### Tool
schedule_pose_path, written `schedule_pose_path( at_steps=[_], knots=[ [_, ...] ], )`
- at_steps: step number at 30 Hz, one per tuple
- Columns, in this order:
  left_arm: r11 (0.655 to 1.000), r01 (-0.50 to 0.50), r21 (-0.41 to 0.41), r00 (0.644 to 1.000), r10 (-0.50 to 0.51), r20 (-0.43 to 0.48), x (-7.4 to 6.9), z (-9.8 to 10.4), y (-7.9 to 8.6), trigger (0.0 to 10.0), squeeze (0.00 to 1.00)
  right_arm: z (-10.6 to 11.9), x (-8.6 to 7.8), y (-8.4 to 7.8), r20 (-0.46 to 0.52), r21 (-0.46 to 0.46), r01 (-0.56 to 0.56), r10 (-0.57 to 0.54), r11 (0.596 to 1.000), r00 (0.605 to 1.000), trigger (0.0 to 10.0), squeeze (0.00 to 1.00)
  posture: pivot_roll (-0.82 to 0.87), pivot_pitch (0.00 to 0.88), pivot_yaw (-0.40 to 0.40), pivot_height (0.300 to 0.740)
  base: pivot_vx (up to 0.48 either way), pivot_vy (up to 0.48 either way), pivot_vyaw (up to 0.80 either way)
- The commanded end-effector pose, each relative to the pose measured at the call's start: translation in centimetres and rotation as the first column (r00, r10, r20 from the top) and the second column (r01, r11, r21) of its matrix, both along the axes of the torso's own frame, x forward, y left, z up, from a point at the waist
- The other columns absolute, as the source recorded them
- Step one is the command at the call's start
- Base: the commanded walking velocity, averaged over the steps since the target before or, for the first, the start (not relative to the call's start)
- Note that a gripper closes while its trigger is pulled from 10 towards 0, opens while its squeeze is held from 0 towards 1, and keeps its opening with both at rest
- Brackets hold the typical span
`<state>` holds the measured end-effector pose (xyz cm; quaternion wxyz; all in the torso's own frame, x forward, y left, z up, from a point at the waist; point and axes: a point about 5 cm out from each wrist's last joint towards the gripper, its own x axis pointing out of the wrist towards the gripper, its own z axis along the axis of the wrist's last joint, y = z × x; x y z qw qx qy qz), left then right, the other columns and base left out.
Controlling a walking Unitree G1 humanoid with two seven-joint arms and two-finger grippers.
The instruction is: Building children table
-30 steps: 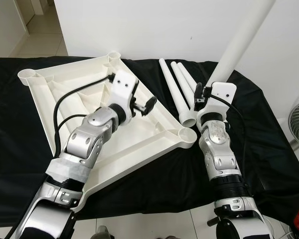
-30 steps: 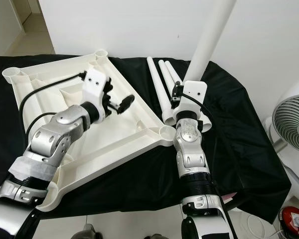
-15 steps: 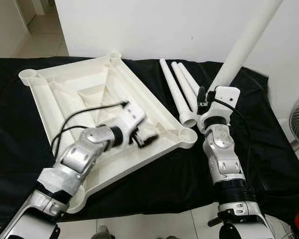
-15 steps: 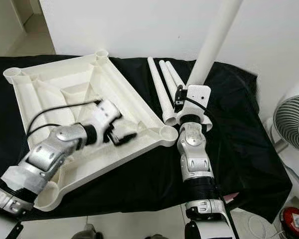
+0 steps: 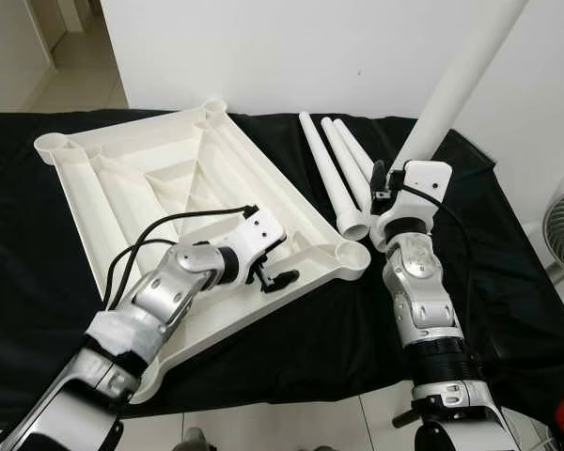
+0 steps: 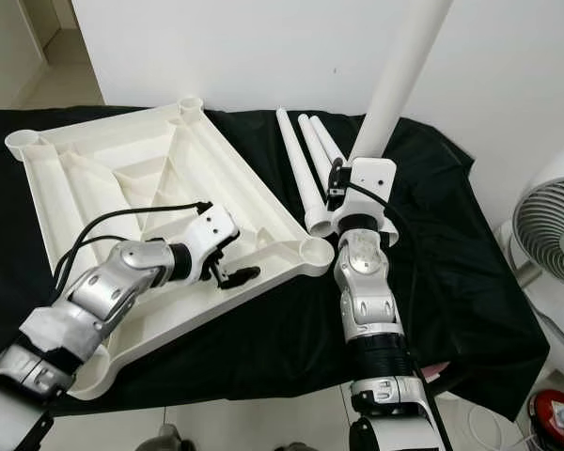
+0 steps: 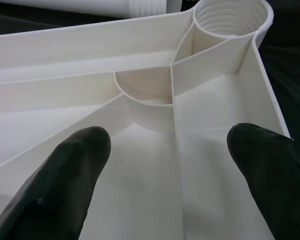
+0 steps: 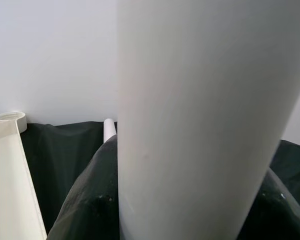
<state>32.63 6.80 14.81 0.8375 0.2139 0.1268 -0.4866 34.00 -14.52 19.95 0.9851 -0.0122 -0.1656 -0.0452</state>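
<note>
The white ribbed plastic table panel (image 5: 169, 178) lies upside down on the left half of the black-draped tabletop (image 5: 508, 272). My left fingers (image 6: 233, 275) hover spread wide just short of its near right corner socket (image 7: 233, 20), holding nothing. My right fingers (image 8: 85, 210) are clamped around the long white plastic leg tube (image 5: 456, 80), upright beside that corner.

- Tabletop (image 5: 169, 178): white plastic, plain, unpatterned; ribbed underside faces up.
- Corner socket (image 7: 233, 19): white, with fine ridges ringing its inner wall.
- Held leg (image 5: 456, 85): white tube, plain.
- Three spare legs (image 5: 338, 169): white tubes, plain.
- Cloth (image 5: 508, 272): black, plain, covering the surface to its edges.
- Left gripper (image 5: 278, 272): black fingers (image 7: 55, 190), white wrist housing, black cable.
- Right gripper (image 5: 398, 183): white housing, black cable.
- Arms (image 5: 418, 291): silver with black joints.
- Wall (image 5: 310, 47): white.
- Fan (image 6: 550, 235): white.
</note>
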Motion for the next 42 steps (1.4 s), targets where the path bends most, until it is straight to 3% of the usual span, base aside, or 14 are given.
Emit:
schedule_pose_path(
  at_steps=[1,2,3,4,7,8,9,13,15,17,19,22,30,42],
  knots=[
    [0.997,-0.066,0.03,0.998,0.065,0.015,0.4,-0.3,0.2,10.0,0.0,0.2,-0.1,-0.1,0.01,-0.01,0.007,-0.007,1.0,1.0,10.0,0.0,0.02,0.001,-0.018,0.74,0.0,0.0,0.0],
    [0.996,-0.074,0.043,0.997,0.073,0.022,0.6,-0.3,0.2,3.8,0.0,0.2,-0.1,-0.1,0.01,-0.01,0.008,-0.008,1.0,1.0,10.0,0.0,0.02,0.001,-0.018,0.74,0.0,0.0,0.0],
    [0.996,-0.074,0.043,0.997,0.073,0.022,0.6,-0.3,0.2,3.8,0.0,0.2,-0.1,-0.1,0.01,-0.01,0.008,-0.008,1.0,1.0,10.0,0.0,0.02,0.001,-0.018,0.74,0.0,0.0,0.0],
    [0.995,-0.087,0.055,0.996,0.086,0.016,0.8,-0.4,0.2,1.9,0.0,0.2,-0.1,-0.1,0.01,-0.01,0.009,-0.009,1.0,1.0,10.0,0.0,0.02,0.0,-0.016,0.74,0.0,0.0,0.0],
    [0.993,-0.094,0.073,0.996,0.093,0.015,1.0,-0.5,0.2,2.2,0.0,0.2,-0.1,-0.1,0.008,-0.009,0.011,-0.011,1.0,1.0,10.0,0.0,0.01,0.0,-0.012,0.74,0.0,0.0,0.0],
    [0.992,-0.094,0.085,0.996,0.093,0.014,1.1,-0.6,0.1,3.9,0.0,0.2,-0.1,-0.1,0.008,-0.01,0.012,-0.012,1.0,1.0,10.0,0.0,0.01,0.0,-0.011,0.74,0.0,0.0,0.0],
    [0.992,-0.088,0.092,0.996,0.087,0.015,1.2,-0.7,-0.1,0.2,0.0,0.1,-0.2,-0.1,0.007,-0.01,0.012,-0.012,1.0,1.0,10.0,0.0,0.01,0.0,-0.01,0.74,0.0,0.0,0.0],
    [0.992,-0.083,0.098,0.997,0.081,0.015,1.2,-0.7,-0.3,1.4,0.0,0.1,-0.2,-0.1,0.007,-0.01,0.013,-0.013,1.0,1.0,10.0,0.0,0.01,0.0,-0.009,0.74,0.0,0.0,0.0],
    [0.99,-0.077,0.114,0.997,0.075,0.024,1.2,-0.8,-0.5,0.0,0.0,0.1,-0.2,0.0,0.008,-0.01,0.013,-0.013,1.0,1.0,10.0,0.0,0.01,0.0,-0.007,0.74,0.0,0.0,0.0],
    [0.985,-0.062,0.161,0.997,0.055,0.049,1.2,-1.2,-0.5,2.7,0.0,0.1,-0.3,0.1,0.01,-0.011,0.012,-0.012,1.0,1.0,10.0,0.0,0.01,0.0,-0.005,0.74,0.0,0.0,0.0],
    [0.982,-0.047,0.181,0.998,0.038,0.057,1.1,-1.4,-0.4,1.5,0.0,0.1,-0.3,0.2,0.009,-0.011,0.011,-0.011,1.0,1.0,10.0,0.0,0.01,0.0,-0.004,0.74,0.0,0.0,0.0],
    [0.98,-0.038,0.193,0.998,0.027,0.059,1.1,-1.4,-0.2,2.7,0.0,0.1,-0.3,0.2,0.008,-0.011,0.01,-0.01,1.0,1.0,10.0,0.0,0.01,0.0,-0.004,0.74,0.0,0.0,0.0],
    [0.962,0.024,0.273,0.997,-0.041,0.06,0.5,-1.3,2.9,0.0,0.0,-0.2,-0.4,0.2,-0.002,-0.008,0.009,-0.009,1.0,1.0,10.0,0.0,0.01,0.008,-0.004,0.74,0.0,0.0,0.0],
    [0.941,0.132,0.311,0.989,-0.146,0.022,-0.5,-0.5,5.8,0.0,0.0,-0.5,-0.4,0.6,-0.019,-0.002,-0.008,0.008,1.0,1.0,10.0,0.0,0.02,0.024,-0.01,0.74,0.0,0.0,0.0]
  ],
)
